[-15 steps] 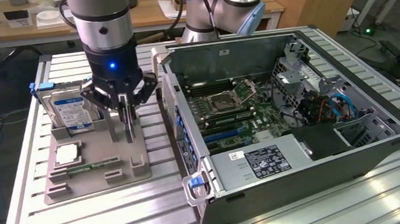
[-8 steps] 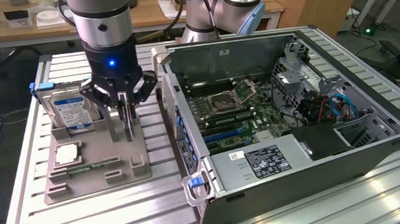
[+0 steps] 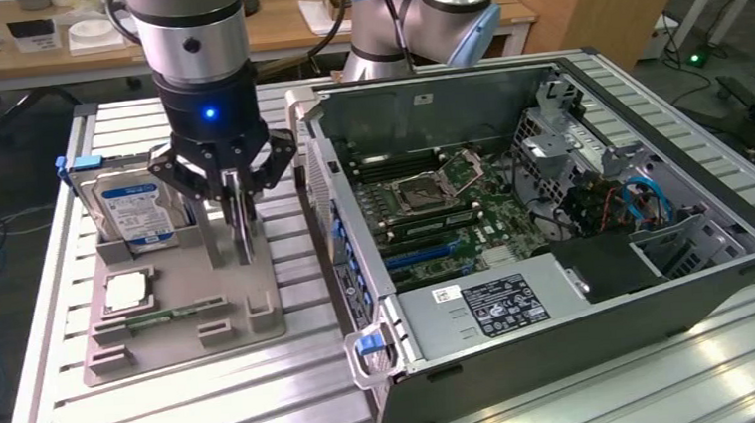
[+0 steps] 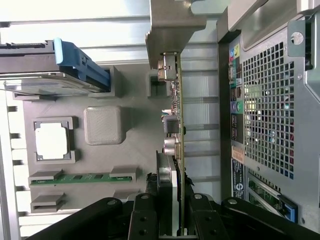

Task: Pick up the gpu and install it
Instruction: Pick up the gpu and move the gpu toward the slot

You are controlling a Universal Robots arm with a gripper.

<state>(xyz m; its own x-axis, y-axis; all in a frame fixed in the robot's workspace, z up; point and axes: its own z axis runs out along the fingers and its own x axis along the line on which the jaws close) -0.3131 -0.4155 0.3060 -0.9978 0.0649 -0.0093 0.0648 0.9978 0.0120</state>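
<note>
Hand (image 3: 234,204) pinching gpu (image 3: 241,243) by top edge, card standing upright over grey holder (image 3: 213,328) on counter (image 3: 165,416), beside hard drive (image 3: 135,213). Top-edge grip leaving bottom edge free for slotting. Possibly hanging clear of holder slot; hard telling. Open computer case (image 3: 701,279) sitting just beside.

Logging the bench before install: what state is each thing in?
Gripper: shut on graphics card.
Graphics card: upright, clamped.
Hard drive: standing in tray slot.
Processor chip: flat in tray.
Memory stick: lying in tray.
Computer case: open, on its side.
</note>
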